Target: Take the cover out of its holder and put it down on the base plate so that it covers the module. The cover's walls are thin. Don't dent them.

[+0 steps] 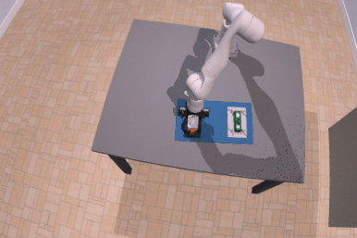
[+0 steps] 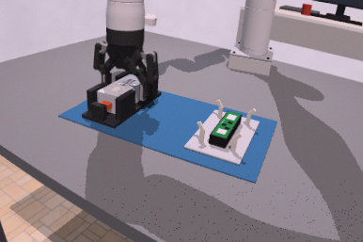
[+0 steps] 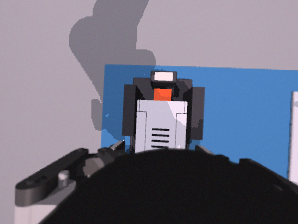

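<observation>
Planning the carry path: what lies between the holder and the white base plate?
Only bare blue mat between holder and base plate, plain in the exterior view.

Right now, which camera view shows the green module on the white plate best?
The exterior view: the green module lies on its white plate between four posts, unobstructed. The top view shows it small. The wrist view shows only the plate's edge, no module.
</observation>
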### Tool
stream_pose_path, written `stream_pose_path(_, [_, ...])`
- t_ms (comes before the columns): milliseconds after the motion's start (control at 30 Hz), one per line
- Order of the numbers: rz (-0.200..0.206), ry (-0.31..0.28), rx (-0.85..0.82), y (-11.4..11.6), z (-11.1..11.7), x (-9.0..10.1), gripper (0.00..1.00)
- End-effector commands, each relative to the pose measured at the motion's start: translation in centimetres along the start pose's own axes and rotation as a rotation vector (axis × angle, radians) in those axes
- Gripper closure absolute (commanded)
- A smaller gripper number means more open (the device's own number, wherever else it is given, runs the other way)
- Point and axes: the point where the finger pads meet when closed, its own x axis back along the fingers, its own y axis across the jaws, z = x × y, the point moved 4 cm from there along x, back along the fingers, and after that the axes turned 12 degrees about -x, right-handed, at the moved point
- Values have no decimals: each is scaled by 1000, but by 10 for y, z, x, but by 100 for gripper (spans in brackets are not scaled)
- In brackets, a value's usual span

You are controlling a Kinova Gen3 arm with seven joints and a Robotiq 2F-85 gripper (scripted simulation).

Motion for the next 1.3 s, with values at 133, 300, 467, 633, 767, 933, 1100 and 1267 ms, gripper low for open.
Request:
stream_pose_path(133, [0, -2, 0, 0, -1, 1, 0])
stream_pose_path(300, [0, -2, 0, 0, -1, 1, 30])
stream_pose_path(467, [0, -2, 0, 0, -1, 1, 30])
stream_pose_path(633, [0, -2, 0, 0, -1, 1, 30])
stream_pose_path(767, [0, -2, 0, 0, -1, 1, 30])
stream_pose_path(933, [0, -2, 0, 0, -1, 1, 30])
stream_pose_path(1100, [0, -2, 0, 0, -1, 1, 30])
stream_pose_path(1267, [0, -2, 0, 0, -1, 1, 30])
